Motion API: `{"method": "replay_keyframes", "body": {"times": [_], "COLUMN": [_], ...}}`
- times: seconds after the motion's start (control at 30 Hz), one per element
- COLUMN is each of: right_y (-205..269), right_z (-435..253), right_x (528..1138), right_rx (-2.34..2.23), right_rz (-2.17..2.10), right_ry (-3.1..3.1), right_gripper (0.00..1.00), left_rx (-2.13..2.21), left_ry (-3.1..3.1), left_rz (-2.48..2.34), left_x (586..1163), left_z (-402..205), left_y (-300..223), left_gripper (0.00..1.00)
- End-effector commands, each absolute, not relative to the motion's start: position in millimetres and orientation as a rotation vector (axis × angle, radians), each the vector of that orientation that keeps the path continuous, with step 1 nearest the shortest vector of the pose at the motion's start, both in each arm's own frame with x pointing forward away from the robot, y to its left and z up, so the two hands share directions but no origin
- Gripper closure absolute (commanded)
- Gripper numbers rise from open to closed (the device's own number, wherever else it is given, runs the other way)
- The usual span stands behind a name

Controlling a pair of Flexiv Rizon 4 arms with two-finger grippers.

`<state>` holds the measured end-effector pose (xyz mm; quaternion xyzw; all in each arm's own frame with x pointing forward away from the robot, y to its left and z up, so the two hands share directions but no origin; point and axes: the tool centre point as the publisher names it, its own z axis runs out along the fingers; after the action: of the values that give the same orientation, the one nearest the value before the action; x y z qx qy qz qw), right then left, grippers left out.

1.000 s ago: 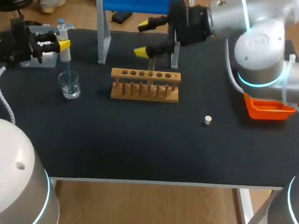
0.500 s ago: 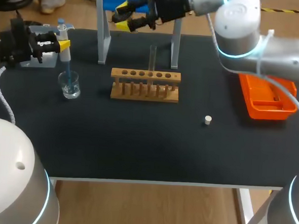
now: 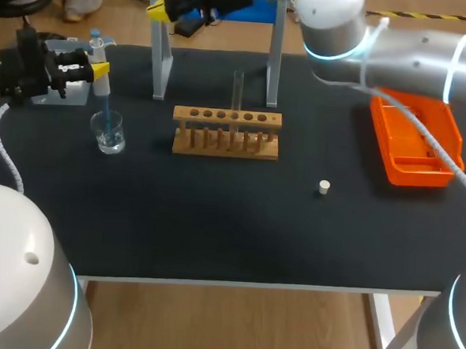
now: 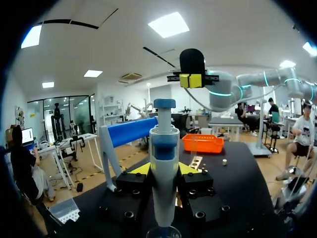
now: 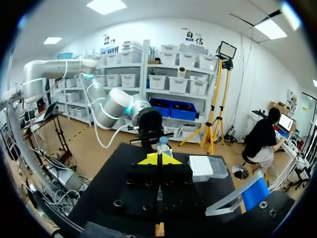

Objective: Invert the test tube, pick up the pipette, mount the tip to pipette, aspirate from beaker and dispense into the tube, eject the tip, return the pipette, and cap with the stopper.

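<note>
My left gripper is shut on the blue and white pipette, whose tip reaches down into the glass beaker. In the left wrist view the pipette stands upright between the yellow fingertips, with the beaker rim just under it. A clear test tube stands upright in the wooden rack. The white stopper lies on the mat to the right of the rack. My right gripper hangs shut and empty above the table's back edge, its tips pressed together.
An orange tray sits at the right edge of the table. The blue-topped pipette stand rises behind the rack. A white tip box lies by my left gripper at the far left.
My right arm rose from the test tube in the rack and swung left toward the back, its fingers closing. The tube stays in the rack. The left arm has not moved.
</note>
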<state>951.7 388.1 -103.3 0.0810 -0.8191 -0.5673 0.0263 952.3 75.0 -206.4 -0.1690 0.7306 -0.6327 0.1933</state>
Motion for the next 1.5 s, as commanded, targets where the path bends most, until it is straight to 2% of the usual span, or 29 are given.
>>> {"method": "replay_keyframes", "body": {"times": [0.03, 0.57, 1.0, 1.5], "right_y": [407, 445, 459, 475], "right_z": [-105, -110, -115, -118], "right_x": [960, 946, 928, 934], "right_rx": [0.244, 0.145, 0.173, 0.183], "right_rz": [-1.713, -1.719, -1.693, -1.677], "right_ry": [-2.507, -2.506, -2.544, -2.578], "right_gripper": [1.00, 1.00, 1.00, 1.00], "left_rx": [-0.475, -0.475, -0.475, -0.475], "left_ry": [2.050, 2.050, 2.050, 2.050], "left_rz": [-1.775, -1.775, -1.775, -1.775], "left_x": [953, 953, 953, 953], "left_z": [-206, -206, -206, -206], "left_y": [75, 75, 75, 75], "left_gripper": [1.00, 1.00, 1.00, 1.00]}}
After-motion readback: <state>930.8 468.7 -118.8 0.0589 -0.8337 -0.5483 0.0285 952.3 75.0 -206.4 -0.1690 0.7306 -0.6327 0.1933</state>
